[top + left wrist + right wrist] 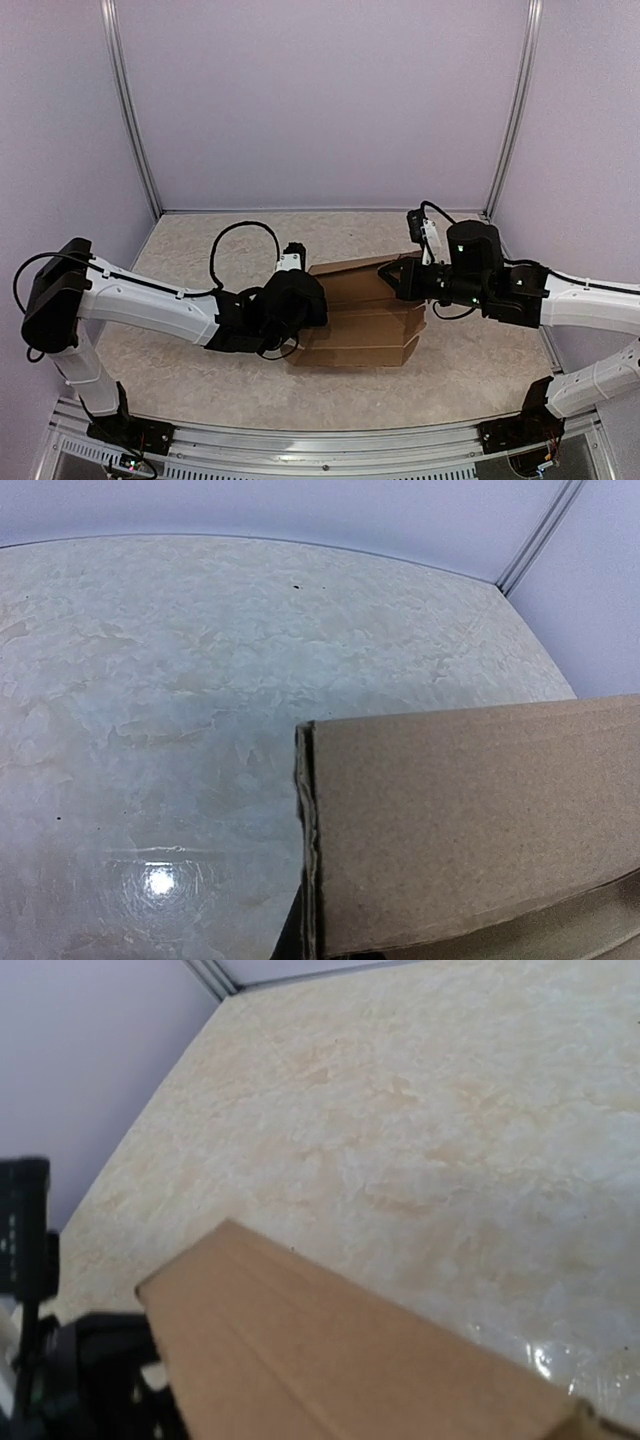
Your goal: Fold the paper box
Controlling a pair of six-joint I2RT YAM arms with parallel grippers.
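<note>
While our left gripper (298, 303) and right gripper (400, 278) bracket the paper box (362, 322), we can't tell their grip; we want even, opposed pressure along the creases.

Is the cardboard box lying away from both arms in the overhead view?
No, the cardboard box sits between the left gripper and the right gripper, each meeting one end.

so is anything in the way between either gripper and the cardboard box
Nothing visible. The left gripper is at the left end of the plain brown cardboard box and the right gripper at its far right corner; both wrist views show cardboard right up close.
</note>
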